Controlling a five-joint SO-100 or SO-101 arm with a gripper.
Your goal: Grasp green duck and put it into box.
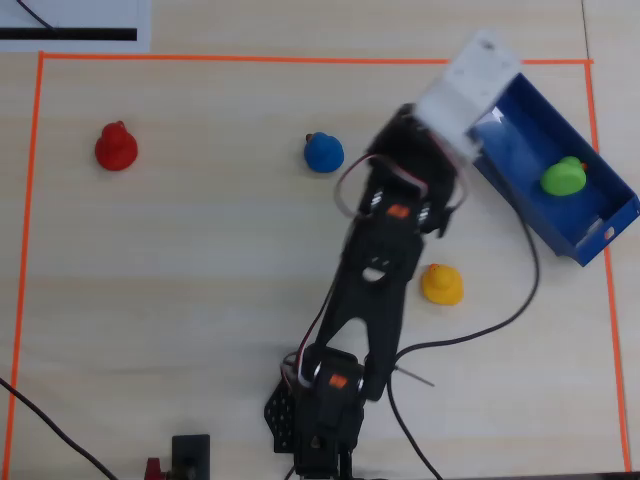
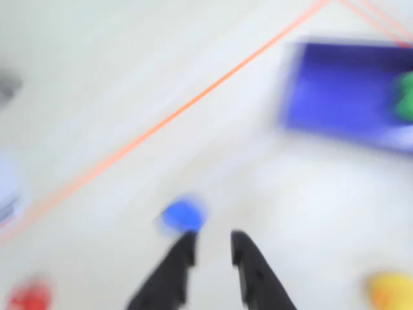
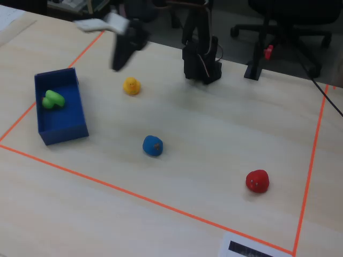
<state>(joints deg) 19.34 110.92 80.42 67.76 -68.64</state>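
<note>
The green duck point(image 1: 563, 177) lies inside the blue box point(image 1: 530, 130) at the right of the overhead view. In the fixed view the duck point(image 3: 52, 99) is at the far end of the box point(image 3: 59, 122). The blurred wrist view shows the box point(image 2: 342, 97) at the upper right with the duck point(image 2: 405, 97) at the frame edge. My gripper point(image 2: 213, 237) is open and empty, its two dark fingers apart. In the fixed view it point(image 3: 119, 61) hangs in the air between the box and the yellow duck. In the overhead view it is hidden under the white wrist mount point(image 1: 470, 85).
A yellow duck point(image 1: 441, 284) sits right of the arm, a blue duck point(image 1: 323, 152) left of the wrist, a red duck point(image 1: 116, 147) far left. Orange tape point(image 1: 300, 58) frames the work area. The arm's base point(image 1: 320, 410) stands at the bottom edge.
</note>
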